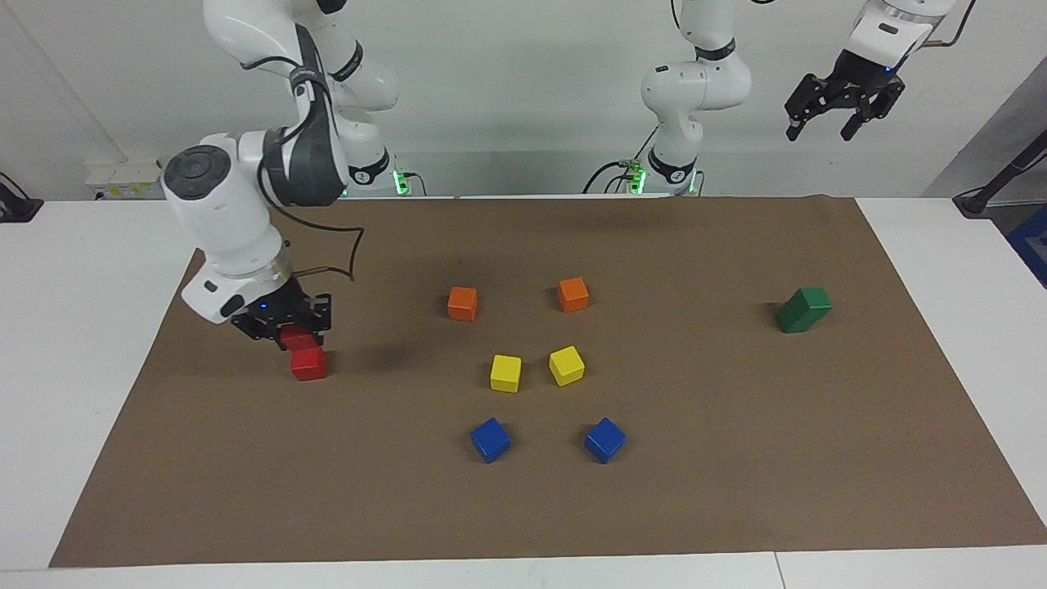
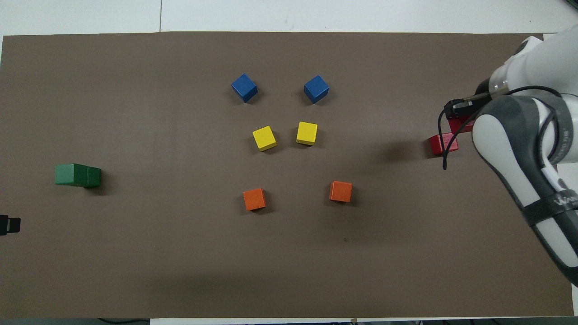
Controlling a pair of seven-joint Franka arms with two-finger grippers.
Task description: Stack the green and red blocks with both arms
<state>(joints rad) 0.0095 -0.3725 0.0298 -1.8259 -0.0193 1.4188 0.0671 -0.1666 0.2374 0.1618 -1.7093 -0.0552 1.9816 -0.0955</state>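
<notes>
We counted two red blocks, two green blocks (image 1: 804, 309) stacked askew at the left arm's end of the brown mat (image 1: 736, 458), and two orange cubes (image 1: 462, 303), two yellow cubes (image 1: 505, 373) and two blue cubes (image 1: 490, 439) mid-mat. The right gripper (image 1: 288, 331) was clenched on one red block (image 1: 296, 336) just over the other red block (image 1: 308, 363). The left gripper (image 1: 842, 102) waited released, high above the table (image 1: 965, 270), with nothing between the reds.

A mat (image 1: 736, 491) covers the table (image 1: 82, 327). At its middle sit three pairs of cubes (image 1: 505, 373) in rows, one pair nearest the robots, one farthest. Toward the left arm's end, two stacked blocks (image 1: 804, 309) stand apart. Toward the right arm's end, the right gripper (image 1: 286, 329) holds one block (image 1: 298, 337) over another block (image 1: 309, 364). The left gripper (image 1: 842, 102) waits high above the table's left-arm end.
</notes>
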